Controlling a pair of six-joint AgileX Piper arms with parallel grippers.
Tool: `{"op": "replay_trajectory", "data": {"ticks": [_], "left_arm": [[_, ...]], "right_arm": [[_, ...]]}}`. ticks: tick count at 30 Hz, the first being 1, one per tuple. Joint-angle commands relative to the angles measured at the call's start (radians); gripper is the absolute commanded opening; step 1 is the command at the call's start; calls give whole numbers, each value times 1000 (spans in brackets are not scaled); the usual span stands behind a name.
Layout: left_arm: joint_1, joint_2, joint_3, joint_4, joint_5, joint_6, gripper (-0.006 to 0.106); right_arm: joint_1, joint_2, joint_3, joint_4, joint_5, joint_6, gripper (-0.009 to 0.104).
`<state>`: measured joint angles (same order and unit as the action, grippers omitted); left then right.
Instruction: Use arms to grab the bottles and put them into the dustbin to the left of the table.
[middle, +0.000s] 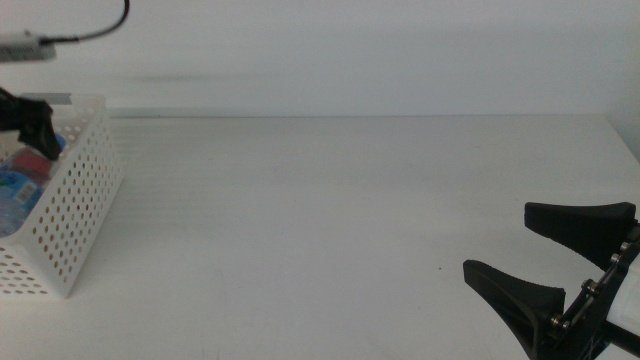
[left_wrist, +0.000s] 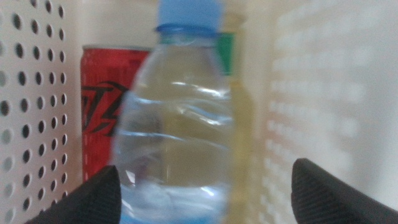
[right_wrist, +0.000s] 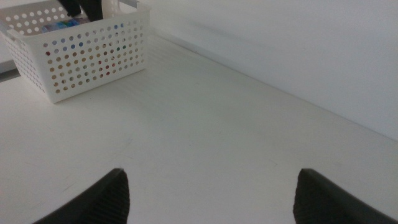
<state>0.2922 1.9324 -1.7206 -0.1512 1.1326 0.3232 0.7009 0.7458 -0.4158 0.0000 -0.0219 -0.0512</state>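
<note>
Your left pincer (middle: 35, 128) is over the dustbin (middle: 75, 215) at the left edge of the bench (middle: 330, 220). Its jaws stand wide apart on both sides of the water bottle (left_wrist: 177, 137), but you cannot tell if they touch it. Inside the dustbin, the red cola can (left_wrist: 106, 118) and the yellow juice bottle (left_wrist: 239, 118) are just behind the water bottle. Your right pincer (middle: 555, 255) waits wide open and holding nothing above the bench's near right part.
</note>
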Motion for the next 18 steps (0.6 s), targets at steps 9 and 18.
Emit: {"op": "replay_trajectory", "data": {"ticks": [9,18], "left_arm": [[-86,-372,212,-82,-109,-99,90],[-196,-658,316,-146,-196,-63,90]], "right_arm": [[-5,-6,-25,0,-79,-9,76],[-5,-6,-24,0,-79,-10,76]]}}
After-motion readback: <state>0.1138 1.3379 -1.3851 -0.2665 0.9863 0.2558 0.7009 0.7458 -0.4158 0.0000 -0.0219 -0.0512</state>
